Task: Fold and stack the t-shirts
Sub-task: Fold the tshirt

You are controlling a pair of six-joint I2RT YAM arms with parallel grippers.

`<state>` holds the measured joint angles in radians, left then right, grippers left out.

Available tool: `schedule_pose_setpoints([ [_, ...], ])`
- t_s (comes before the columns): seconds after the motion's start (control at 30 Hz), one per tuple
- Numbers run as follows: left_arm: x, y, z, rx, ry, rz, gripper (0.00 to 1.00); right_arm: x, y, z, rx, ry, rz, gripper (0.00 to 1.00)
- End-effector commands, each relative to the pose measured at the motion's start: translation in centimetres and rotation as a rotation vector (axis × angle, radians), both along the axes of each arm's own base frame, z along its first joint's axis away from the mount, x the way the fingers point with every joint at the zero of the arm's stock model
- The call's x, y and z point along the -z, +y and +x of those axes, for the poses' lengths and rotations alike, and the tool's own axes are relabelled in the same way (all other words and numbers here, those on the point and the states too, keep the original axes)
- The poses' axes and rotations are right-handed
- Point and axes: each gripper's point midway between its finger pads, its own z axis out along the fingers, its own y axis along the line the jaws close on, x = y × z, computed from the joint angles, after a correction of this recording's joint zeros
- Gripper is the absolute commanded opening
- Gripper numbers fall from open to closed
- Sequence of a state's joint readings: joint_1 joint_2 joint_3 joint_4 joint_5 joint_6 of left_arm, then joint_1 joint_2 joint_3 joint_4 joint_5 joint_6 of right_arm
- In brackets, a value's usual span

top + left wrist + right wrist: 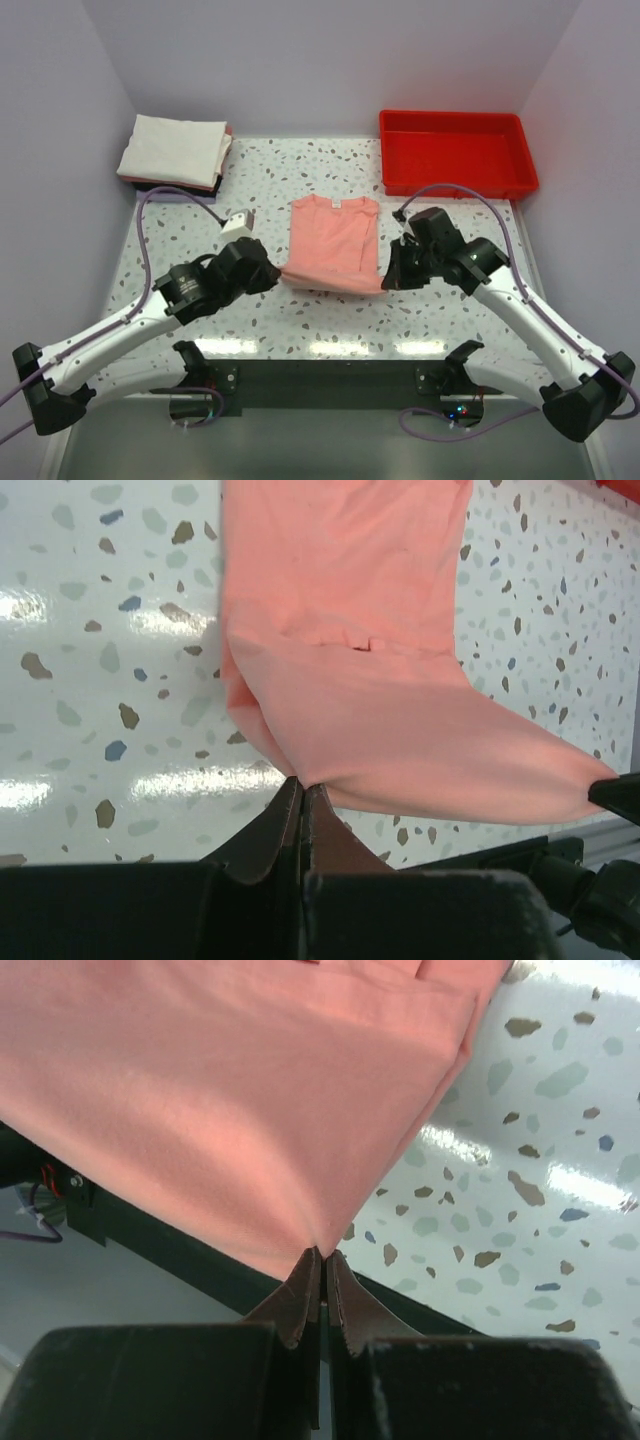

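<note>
Bright, even overhead light, white glare bars on glossy speckled table [260, 180] near front edge, glare patches in both wrist views, soft shadow under salmon-pink t-shirt [335, 240], overhead view sharp, wrist foregrounds dark, slightly blurred.

Plain pale-lilac walls [330, 60] enclose a white terrazzo-speckled table [260, 170], glossy with light reflections near its front edge.

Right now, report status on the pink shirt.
Left hand and right hand shut on pink shirt near corners. Near hem lifted. Nothing in the way.
</note>
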<state>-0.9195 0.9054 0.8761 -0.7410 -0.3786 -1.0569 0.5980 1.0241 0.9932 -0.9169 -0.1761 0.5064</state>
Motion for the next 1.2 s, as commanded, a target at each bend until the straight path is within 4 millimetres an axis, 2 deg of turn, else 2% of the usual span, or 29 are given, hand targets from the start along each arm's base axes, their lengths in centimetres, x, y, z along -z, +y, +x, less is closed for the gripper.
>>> schedule_pose_setpoints([
  [0.0, -2.1, 2.1, 2.2, -0.08, -0.101, 0.115, 0.0, -1.3, -0.4, 0.7, -0.041, -0.009, -0.008, 0.0],
  [0.07, -3.5, 1.9, 3.3, -0.079, -0.151, 0.108, 0.0, -1.9, -0.3, 1.3, -0.05, -0.003, 0.02, 0.0],
  [0.17, -4.6, 2.2, 5.1, -0.097, -0.192, 0.102, 0.0, -2.5, 0.0, 2.4, -0.051, -0.008, 0.04, 0.0],
  [0.23, -4.7, 1.8, 6.0, -0.07, -0.194, 0.081, 0.0, -3.0, 0.4, 3.0, -0.057, -0.016, 0.056, 0.0],
  [0.27, -5.2, 2.1, 7.3, -0.083, -0.22, 0.068, 0.0, -3.3, 0.7, 3.3, -0.066, -0.025, 0.072, 0.0],
  [0.43, -5.7, 0.7, 10.0, -0.045, -0.243, 0.054, 0.0, -4.2, 1.1, 5.1, -0.054, -0.062, 0.09, 0.0],
  [0.6, -6.2, 0.0, 13.0, -0.041, -0.258, 0.039, 0.0, -5.7, 1.4, 7.6, -0.027, -0.125, 0.144, 0.0],
  [0.67, -6.9, 0.0, 14.1, -0.042, -0.278, 0.03, 0.0, -5.6, 1.2, 8.6, -0.018, -0.121, 0.145, 0.0],
  [0.7, -6.5, -0.1, 14.6, -0.041, -0.268, 0.033, 0.0, -5.7, 1.2, 9.0, -0.015, -0.123, 0.148, 0.0],
  [0.87, -7.4, 0.0, 17.0, -0.053, -0.299, 0.015, 0.0, -6.1, 0.4, 12.0, 0.018, -0.141, 0.178, 0.0],
  [0.97, -6.8, -0.3, 18.5, -0.043, -0.282, 0.015, 0.0, -6.0, 0.0, 13.6, 0.034, -0.139, 0.196, 0.0],
  [1.17, -6.4, -0.3, 21.1, -0.04, -0.283, 0.014, 0.0, -4.3, -0.2, 16.8, 0.053, -0.104, 0.225, 0.0],
])
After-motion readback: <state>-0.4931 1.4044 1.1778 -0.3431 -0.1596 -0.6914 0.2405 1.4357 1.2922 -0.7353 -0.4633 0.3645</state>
